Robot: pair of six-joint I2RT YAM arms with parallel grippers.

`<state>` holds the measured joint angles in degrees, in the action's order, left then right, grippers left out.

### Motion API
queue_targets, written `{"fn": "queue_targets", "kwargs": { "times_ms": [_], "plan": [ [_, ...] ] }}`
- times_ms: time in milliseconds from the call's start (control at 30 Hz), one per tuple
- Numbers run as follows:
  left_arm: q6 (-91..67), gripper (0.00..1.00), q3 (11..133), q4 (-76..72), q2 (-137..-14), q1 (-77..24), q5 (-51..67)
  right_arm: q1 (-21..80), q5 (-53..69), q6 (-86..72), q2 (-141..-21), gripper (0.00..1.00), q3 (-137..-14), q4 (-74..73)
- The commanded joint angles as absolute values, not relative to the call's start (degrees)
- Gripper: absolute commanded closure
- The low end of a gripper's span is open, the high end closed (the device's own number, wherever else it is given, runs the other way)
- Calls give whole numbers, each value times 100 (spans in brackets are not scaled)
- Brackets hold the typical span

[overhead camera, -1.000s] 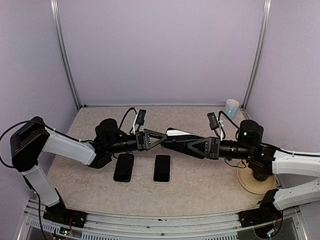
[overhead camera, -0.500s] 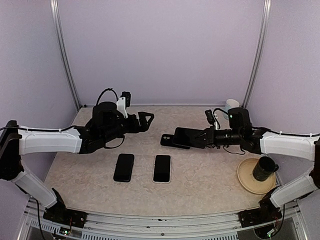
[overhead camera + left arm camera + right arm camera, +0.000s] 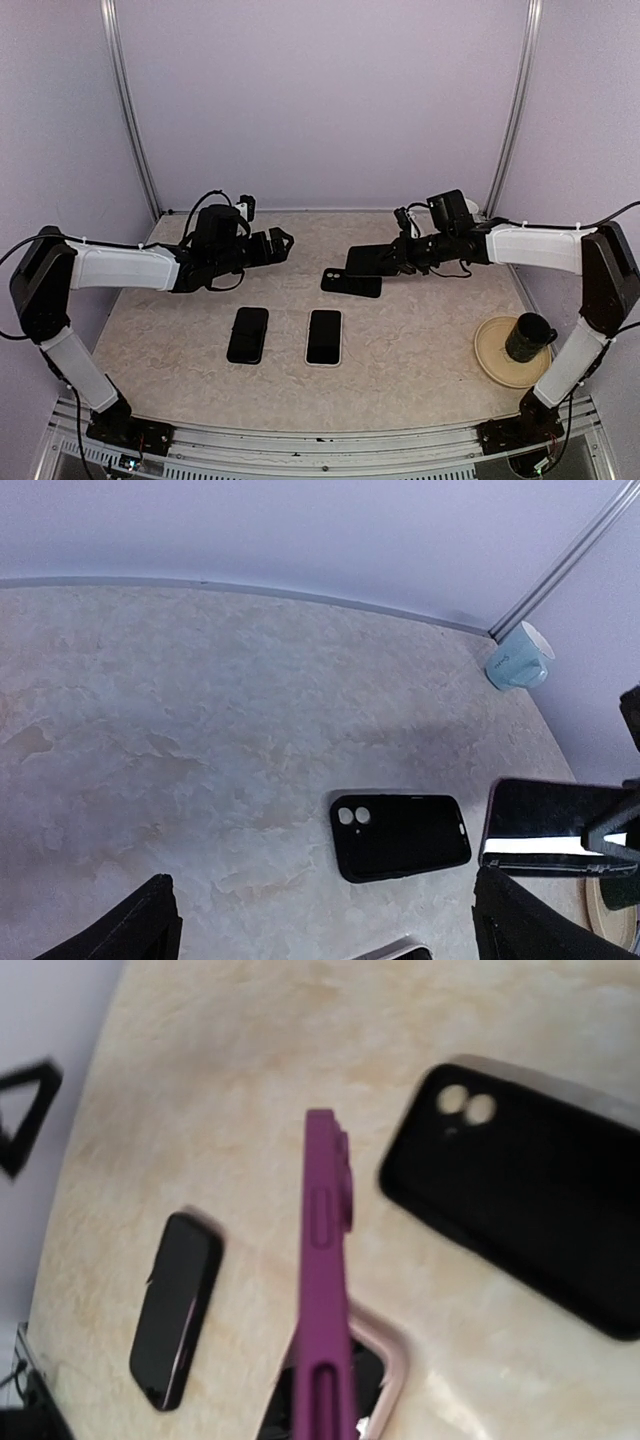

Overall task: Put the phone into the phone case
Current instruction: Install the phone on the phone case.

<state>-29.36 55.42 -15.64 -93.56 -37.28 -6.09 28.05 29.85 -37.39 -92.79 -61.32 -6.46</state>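
My right gripper is shut on a purple phone case, held off the table and seen edge-on in the right wrist view. In the left wrist view its dark glossy face looks like a phone screen. An empty black case with two camera holes lies flat just below it. A black phone and a pale-rimmed phone lie side by side nearer the front. My left gripper hovers open at the left, empty, its fingertips wide apart.
A black mug stands on a beige plate at the front right. A pale blue cup sits in the back right corner by the wall.
The two grippers, close together over the middle a second ago, have drawn apart. The left one opened and pulled back left; the right carried the purple case back.
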Motion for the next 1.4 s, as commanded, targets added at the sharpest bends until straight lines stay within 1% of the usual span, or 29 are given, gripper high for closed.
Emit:
{"fn": "queue_targets", "kwargs": {
  "times_ms": [0, 133, 367, 800, 1367],
  "plan": [
    [-3048, 1, 5900, -1825, -9691, -3709, 270, 2369, 3720, -4029, -10025, 100, -6956, -1340],
    [-3107, 1, 6308, -1708, -10242, -3700, 599, 2174, 4432, -4397, -10648, 100, -7236, -1212],
    [-3347, 1, 6670, -2021, -10956, -3618, 1269, 2167, 4858, -4167, -11607, 100, -8219, -1799],
    [-3657, 1, 7026, -2422, -11723, -3568, 1848, 2163, 5144, -4198, -12090, 100, -8807, -1977],
    [-4060, 1, 7269, -2776, -12303, -3575, 2158, 2162, 5273, -4374, -12393, 100, -8964, -1848]
  ]
}}
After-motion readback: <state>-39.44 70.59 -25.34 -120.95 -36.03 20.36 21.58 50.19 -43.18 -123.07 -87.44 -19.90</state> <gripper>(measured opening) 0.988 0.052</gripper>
